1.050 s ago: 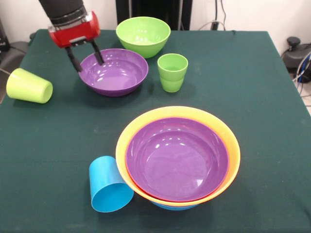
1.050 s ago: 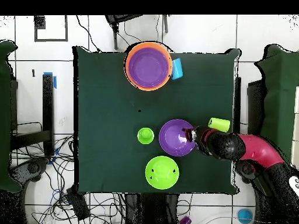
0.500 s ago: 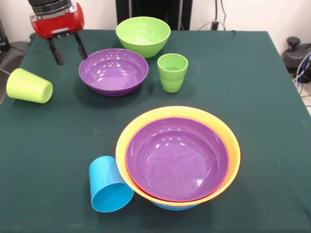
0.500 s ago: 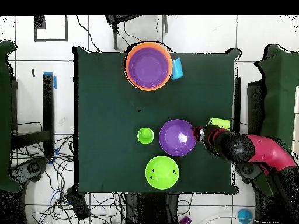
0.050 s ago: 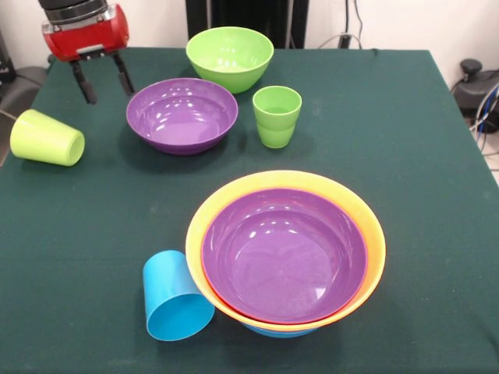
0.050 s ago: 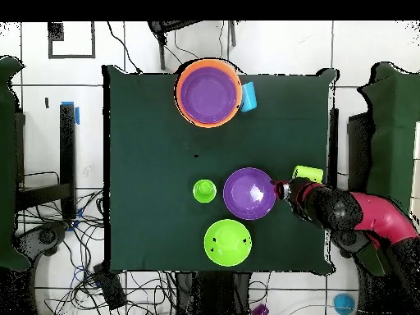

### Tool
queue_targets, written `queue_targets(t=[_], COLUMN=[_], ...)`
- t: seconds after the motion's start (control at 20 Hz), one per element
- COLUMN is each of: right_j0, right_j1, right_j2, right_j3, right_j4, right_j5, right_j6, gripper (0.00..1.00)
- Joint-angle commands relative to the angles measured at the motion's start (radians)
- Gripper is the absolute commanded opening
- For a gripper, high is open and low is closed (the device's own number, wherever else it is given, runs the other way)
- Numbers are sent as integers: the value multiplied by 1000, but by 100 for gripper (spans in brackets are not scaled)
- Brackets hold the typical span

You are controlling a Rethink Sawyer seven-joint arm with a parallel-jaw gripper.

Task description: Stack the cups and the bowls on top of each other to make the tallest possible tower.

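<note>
Change: the gripper (image 5: 101, 82) has left the loose purple bowl (image 5: 182, 114); a second back one finger hung inside its rim, and now both hang clear, just beside the bowl toward the table corner. The bowl shows no shift.
Gripper: fingers spread, nothing between them, raised off the cloth.
Step in hand: judged between grasps, drawn back from the purple bowl, which is not yet lifted.
Tower: at the opposite side of the table (image 5: 421, 140), well apart from the gripper. The orange bowl (image 5: 360, 210) is outermost, a purple bowl (image 5: 284, 253) is nested in it, and a blue edge (image 5: 279, 331) peeks out beneath. Glossy, low and wide.
Loose pieces: green bowl (image 5: 230, 56) upright behind the purple one; ridged green cup (image 5: 277, 115) upright just beside it; yellow-green cup (image 5: 47, 138) on its side near the table edge; sky blue cup (image 5: 176, 296) on its side, touching or nearly touching the tower.
Next move (judgement): come back over the purple bowl's rim, pinch its wall, then carry it across to the tower. The yellow-green cup lies close and is an alternative.
</note>
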Motion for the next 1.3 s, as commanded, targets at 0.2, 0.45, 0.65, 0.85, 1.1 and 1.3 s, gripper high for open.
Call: queue_targets(t=[0.2,0.45,0.65,0.85,1.1,1.3], right_j0=[11,30,44,46,34,28], right_j1=[147,190,245,320,399,420], right_j2=[-34,-45,-43,-28,-3,13], right_j3=[-115,-144,-196,-257,-288,-291], right_j4=[-61,-71,-92,-82,-62,-52], right_j5=[82,60,55,86,127,130], right_j6=[-231,-204,-240,-304,-379,-382], gripper=[100,100,100,100,100,100])
